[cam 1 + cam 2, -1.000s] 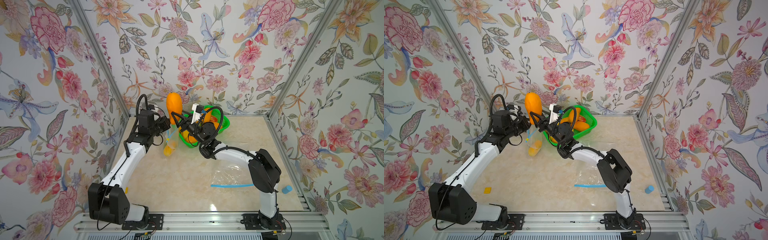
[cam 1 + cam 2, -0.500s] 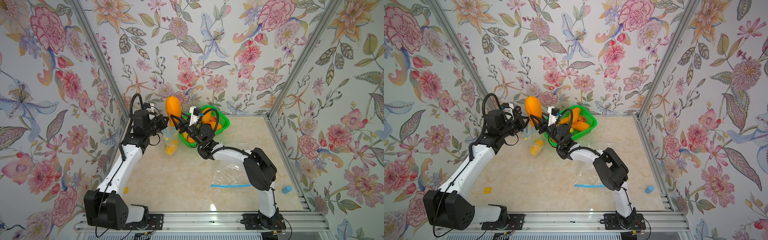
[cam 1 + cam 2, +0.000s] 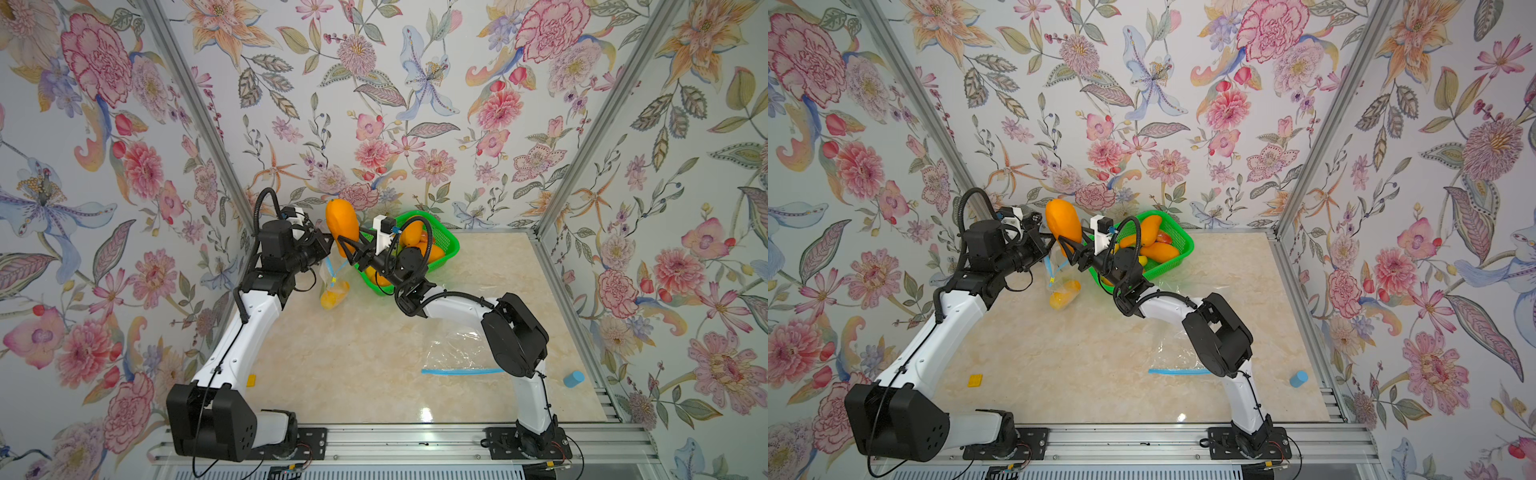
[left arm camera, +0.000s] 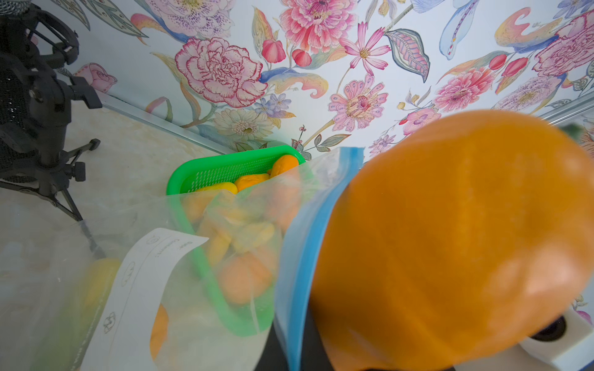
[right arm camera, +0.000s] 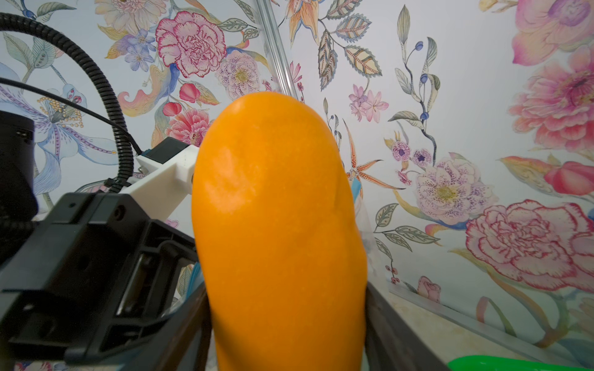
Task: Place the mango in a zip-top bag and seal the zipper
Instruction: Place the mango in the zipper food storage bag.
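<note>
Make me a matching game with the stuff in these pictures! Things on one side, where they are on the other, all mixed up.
Things:
1. big mango
2. green basket
3. blue cylinder
4. yellow block

Places:
A. on the table, beside the left arm
B. up in the air, in the right gripper
C. at the table's far end, fruit inside
D. on the table, near its right-hand edge

Pairs: 1-B, 2-C, 3-D, 4-A.

Marble tabletop [image 3: 365, 353] bears green basket [image 3: 449, 248], flat bag [image 3: 453, 353], blue cylinder [image 3: 574, 378], yellow block [image 3: 250, 380].
</note>
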`<action>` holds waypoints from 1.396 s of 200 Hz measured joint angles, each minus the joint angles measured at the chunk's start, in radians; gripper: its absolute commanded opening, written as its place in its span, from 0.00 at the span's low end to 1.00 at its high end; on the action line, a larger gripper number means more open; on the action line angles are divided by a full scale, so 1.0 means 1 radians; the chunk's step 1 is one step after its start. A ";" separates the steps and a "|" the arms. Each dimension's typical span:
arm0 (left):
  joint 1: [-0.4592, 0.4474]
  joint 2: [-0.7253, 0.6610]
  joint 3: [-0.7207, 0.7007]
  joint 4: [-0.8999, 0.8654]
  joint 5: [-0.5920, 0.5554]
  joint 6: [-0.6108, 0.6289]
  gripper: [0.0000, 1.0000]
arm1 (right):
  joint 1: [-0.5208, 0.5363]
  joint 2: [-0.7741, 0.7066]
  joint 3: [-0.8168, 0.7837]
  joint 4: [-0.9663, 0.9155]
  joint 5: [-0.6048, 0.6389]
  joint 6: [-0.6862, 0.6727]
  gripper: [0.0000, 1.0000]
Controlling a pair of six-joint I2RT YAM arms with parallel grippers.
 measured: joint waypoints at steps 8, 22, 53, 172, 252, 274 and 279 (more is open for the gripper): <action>0.001 0.000 0.000 0.000 0.002 0.000 0.00 | -0.003 0.000 0.006 -0.009 -0.014 0.000 0.70; 0.005 0.000 0.000 0.000 0.002 0.000 0.00 | -0.008 0.000 0.015 -0.026 -0.040 -0.003 0.70; 0.012 0.000 0.000 0.000 0.002 0.001 0.00 | -0.018 -0.006 0.043 -0.145 -0.089 -0.035 0.75; 0.021 0.000 -0.002 0.000 0.008 0.002 0.00 | -0.058 -0.046 0.338 -0.710 -0.187 -0.120 0.82; 0.021 0.000 -0.002 -0.001 0.028 0.003 0.00 | -0.069 -0.043 0.473 -0.879 -0.223 -0.145 0.76; 0.021 0.003 0.000 -0.002 0.028 0.009 0.00 | -0.072 -0.055 0.423 -0.888 -0.221 -0.146 0.75; 0.021 0.005 0.003 -0.005 0.028 0.009 0.00 | -0.073 -0.061 0.407 -0.893 -0.222 -0.146 0.75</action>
